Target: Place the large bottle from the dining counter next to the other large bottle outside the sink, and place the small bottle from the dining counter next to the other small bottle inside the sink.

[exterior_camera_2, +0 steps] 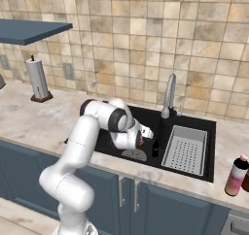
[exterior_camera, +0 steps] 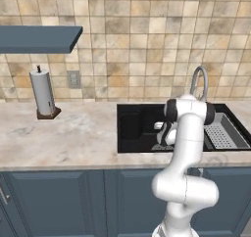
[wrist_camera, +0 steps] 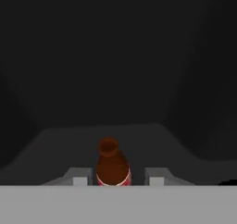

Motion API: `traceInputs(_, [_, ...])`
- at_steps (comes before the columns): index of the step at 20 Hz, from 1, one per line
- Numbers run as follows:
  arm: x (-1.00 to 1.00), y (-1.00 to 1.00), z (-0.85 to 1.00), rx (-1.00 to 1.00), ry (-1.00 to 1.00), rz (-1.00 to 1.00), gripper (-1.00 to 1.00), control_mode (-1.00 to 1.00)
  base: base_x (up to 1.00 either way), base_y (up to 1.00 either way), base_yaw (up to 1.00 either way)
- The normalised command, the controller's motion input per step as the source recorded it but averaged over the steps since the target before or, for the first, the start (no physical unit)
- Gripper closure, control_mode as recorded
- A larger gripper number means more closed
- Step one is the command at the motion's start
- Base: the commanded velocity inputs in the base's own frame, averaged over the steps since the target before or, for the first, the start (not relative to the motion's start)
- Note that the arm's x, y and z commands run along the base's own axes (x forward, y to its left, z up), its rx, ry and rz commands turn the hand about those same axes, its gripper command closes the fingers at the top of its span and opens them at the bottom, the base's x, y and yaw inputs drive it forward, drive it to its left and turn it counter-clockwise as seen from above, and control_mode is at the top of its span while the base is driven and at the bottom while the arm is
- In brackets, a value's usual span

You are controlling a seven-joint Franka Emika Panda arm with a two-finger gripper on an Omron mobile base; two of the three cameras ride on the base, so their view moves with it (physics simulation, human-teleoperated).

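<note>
In the hand view a small bottle, dark brown with a red label, stands on the black floor of the sink. My gripper is open around it, with a gap showing between each fingertip and the bottle. From the right base view the hand is down in the basin, and another small dark bottle stands just right of it. A large bottle, pink to yellow with a light pink cap, stands on the counter right of the sink. The dining counter is out of view.
A grey drain tray with holes fills the sink's right part, and the curved steel tap rises behind it. A paper towel holder stands far left on the wall counter under a blue shelf.
</note>
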Motion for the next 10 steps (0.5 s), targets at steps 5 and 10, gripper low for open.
traceInputs(5, [0.26, 0.00, -0.27, 0.00, 0.00, 0.00, -1.00, -1.00, 0.00, 0.00, 0.00])
traceInputs(10, [0.14, 0.00, -0.05, 0.00, 0.00, 0.00, -1.00, -1.00, 0.00, 0.00, 0.00])
